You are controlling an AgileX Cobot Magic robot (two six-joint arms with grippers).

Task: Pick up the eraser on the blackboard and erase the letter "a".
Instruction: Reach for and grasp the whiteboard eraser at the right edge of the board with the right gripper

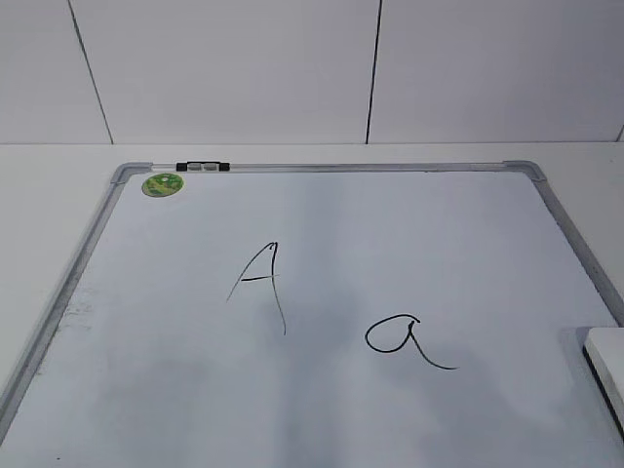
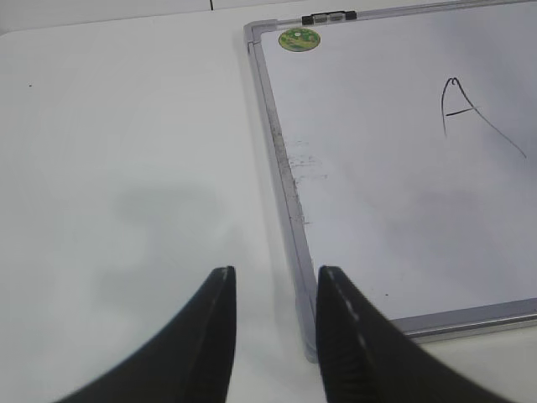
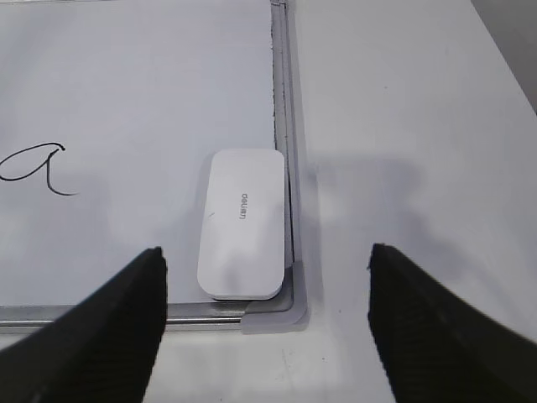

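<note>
The blackboard (image 1: pixel 439 244) is a white dry-erase board with a grey frame, lying flat on the table. The letter "a" (image 1: pixel 400 338) is written right of its middle and also shows in the right wrist view (image 3: pixel 38 164). The eraser (image 3: pixel 242 223), a white rounded block, lies in the board's near right corner against the frame; its edge shows in the exterior view (image 1: pixel 609 366). My right gripper (image 3: pixel 265 260) is open and empty, above the table just short of that corner. My left gripper (image 2: pixel 273 277) is open and empty over the board's near left corner.
A taller capital "A" (image 1: pixel 261 283) is written left of the small letter. A round green sticker (image 1: pixel 163 184) and a small black-and-grey clip (image 1: pixel 203 167) sit at the board's far left corner. White table (image 2: pixel 126 151) surrounds the board; a white panelled wall stands behind.
</note>
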